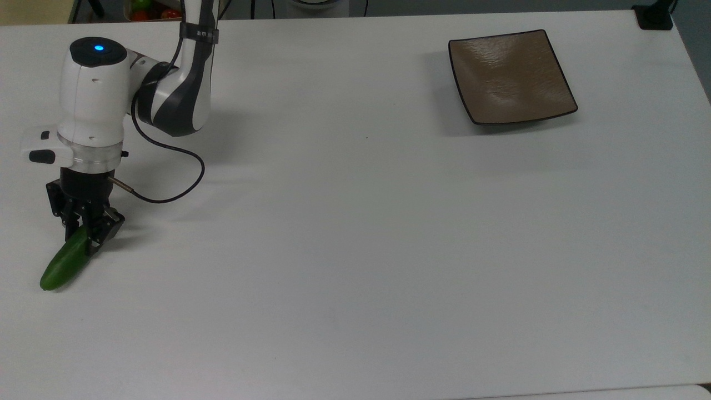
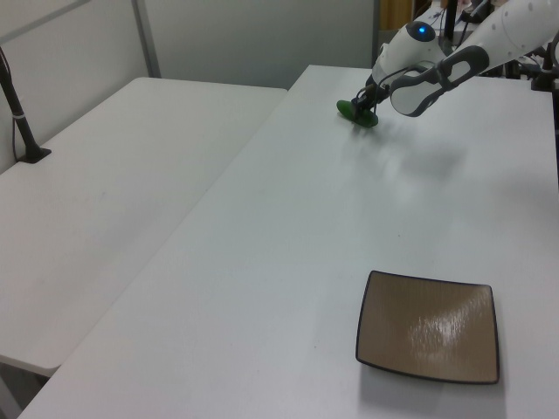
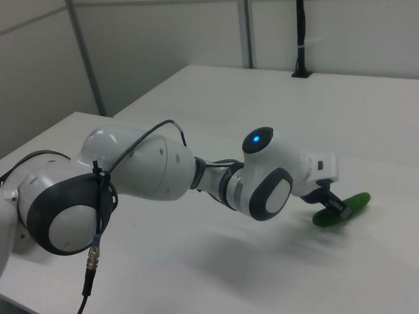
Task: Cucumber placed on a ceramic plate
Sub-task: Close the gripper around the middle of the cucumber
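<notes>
The gripper (image 1: 84,239) is clamping its fingers on the cucumber (image 1: 64,265) on the table (image 1: 344,233), with the ceramic plate (image 1: 511,75) lying well apart, toward 2 o'clock.

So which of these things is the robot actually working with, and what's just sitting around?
Part of the job:
- the short dark green cucumber, clamped near its middle by the black two-finger gripper
- the square glossy brown ceramic plate, bare, far across the white table

Just lying about:
- red and green produce beyond the table's far edge
- a black post on the neighbouring table
</notes>
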{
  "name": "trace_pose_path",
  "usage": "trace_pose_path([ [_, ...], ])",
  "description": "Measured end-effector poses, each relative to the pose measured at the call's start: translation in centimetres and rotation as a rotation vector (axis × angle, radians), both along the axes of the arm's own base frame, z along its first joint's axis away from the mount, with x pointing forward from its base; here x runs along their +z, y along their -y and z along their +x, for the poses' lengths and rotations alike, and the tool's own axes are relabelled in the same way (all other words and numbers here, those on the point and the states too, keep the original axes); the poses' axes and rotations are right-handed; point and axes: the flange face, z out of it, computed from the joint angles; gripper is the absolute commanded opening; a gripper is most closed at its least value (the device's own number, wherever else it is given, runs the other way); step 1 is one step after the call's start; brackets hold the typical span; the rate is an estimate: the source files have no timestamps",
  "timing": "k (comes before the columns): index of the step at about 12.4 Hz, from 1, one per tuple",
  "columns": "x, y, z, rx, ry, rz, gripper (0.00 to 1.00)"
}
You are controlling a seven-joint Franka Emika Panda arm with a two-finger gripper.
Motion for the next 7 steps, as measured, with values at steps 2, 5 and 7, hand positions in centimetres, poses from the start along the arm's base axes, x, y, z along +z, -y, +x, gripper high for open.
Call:
trace_pose_path([
  [2, 0.0, 0.0, 0.0, 0.003, 0.0, -0.002, 0.3],
  [5, 0.8, 0.0, 0.2, 0.004, 0.013, -0.006, 0.3],
  [7, 2.4, 0.0, 0.4, 0.004, 0.035, -0.012, 0.3],
])
